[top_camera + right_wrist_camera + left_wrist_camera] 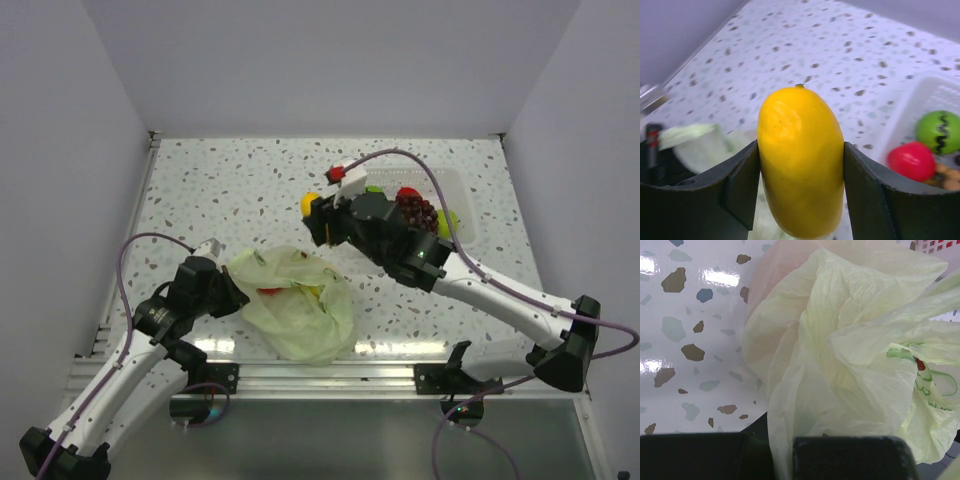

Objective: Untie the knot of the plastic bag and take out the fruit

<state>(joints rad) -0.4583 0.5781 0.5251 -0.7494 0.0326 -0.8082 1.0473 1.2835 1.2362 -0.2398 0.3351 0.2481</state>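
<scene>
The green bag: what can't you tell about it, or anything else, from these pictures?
- bag contents: top view, cloudy plastic shows only red and yellow blurs.
- knot: no view shows it; crumpled folds fill the left wrist view.
- tray contents: top view, right arm covers part.

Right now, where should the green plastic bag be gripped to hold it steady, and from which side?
Pinch the gathered folds at the left edge of the plastic bag, coming in low from the left, as the left end effector does. The film bunches thick there, while the rest lies slack on the table.
</scene>
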